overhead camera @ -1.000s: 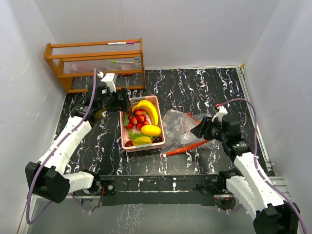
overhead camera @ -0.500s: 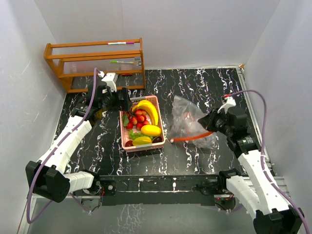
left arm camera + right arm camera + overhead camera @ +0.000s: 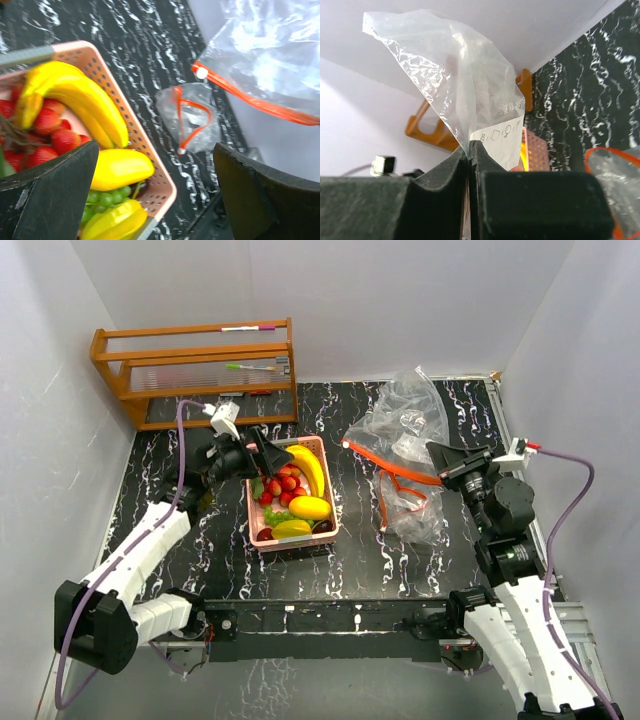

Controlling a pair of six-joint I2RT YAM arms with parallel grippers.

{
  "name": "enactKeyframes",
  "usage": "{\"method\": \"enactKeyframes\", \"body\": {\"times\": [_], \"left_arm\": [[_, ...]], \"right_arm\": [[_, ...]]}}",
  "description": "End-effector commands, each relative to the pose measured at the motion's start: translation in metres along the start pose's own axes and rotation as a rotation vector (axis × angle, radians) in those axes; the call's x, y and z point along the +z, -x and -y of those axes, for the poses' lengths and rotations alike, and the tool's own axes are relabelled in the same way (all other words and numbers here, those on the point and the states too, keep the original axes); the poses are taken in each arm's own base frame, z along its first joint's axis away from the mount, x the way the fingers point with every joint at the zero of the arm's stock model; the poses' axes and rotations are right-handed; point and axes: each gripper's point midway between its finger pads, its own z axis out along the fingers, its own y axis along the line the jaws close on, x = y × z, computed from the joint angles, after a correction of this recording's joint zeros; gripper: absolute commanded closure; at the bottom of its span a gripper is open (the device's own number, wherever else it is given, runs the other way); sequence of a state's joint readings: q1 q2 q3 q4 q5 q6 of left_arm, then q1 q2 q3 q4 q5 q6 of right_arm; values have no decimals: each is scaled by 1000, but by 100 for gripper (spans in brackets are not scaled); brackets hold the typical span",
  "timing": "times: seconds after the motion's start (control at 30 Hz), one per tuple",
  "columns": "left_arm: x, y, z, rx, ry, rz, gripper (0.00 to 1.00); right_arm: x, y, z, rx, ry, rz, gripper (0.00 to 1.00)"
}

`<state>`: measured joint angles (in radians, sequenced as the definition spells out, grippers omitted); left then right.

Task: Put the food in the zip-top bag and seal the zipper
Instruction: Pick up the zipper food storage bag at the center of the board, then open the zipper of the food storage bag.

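Observation:
The food lies in a pink basket [image 3: 253,510]: a yellow banana [image 3: 306,466], a yellow-orange mango [image 3: 310,507], red strawberries [image 3: 283,483] and green pieces [image 3: 272,517]. The left wrist view shows the banana [image 3: 85,97], mango [image 3: 122,167] and strawberries [image 3: 47,120]. My left gripper [image 3: 262,462] is open and empty over the basket's far left corner, its jaws wide apart [image 3: 157,192]. My right gripper [image 3: 446,460] is shut on the clear zip-top bag [image 3: 405,410] and holds it raised, pinched between the pads [image 3: 470,150]. The orange zipper [image 3: 392,464] runs straight and looks closed.
A crumpled clear bag with an orange zipper loop [image 3: 405,502] rests on the black marbled table [image 3: 350,560]; it is not the bag in my right gripper. A wooden rack [image 3: 195,370] with pens stands at the back left. White walls close three sides.
My right gripper has lifted the bag off the table and swung it up and toward the back right. My left gripper has moved right, over the basket's edge.

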<state>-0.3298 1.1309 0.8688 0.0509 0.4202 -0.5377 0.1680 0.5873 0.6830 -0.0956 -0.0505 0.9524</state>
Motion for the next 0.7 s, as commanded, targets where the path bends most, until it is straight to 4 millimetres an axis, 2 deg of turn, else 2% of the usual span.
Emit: {"method": "enactKeyframes", "body": {"times": [0.0, 0.13, 0.3, 0.5, 0.67], "left_arm": [[-14, 31, 61, -121, -313, 179, 4], [-23, 39, 73, -166, -426, 282, 12], [-23, 43, 70, -161, -457, 377, 15], [-3, 49, 94, -110, -490, 395, 13], [31, 38, 111, -103, -516, 362, 11]], "right_arm": [[-6, 36, -35, 280, 169, 176, 92], [-8, 40, -44, 371, 221, 187, 92], [0, 35, -50, 491, 290, 149, 92], [17, 22, -52, 575, 318, 78, 93], [21, 24, -58, 592, 332, 78, 92]]}}
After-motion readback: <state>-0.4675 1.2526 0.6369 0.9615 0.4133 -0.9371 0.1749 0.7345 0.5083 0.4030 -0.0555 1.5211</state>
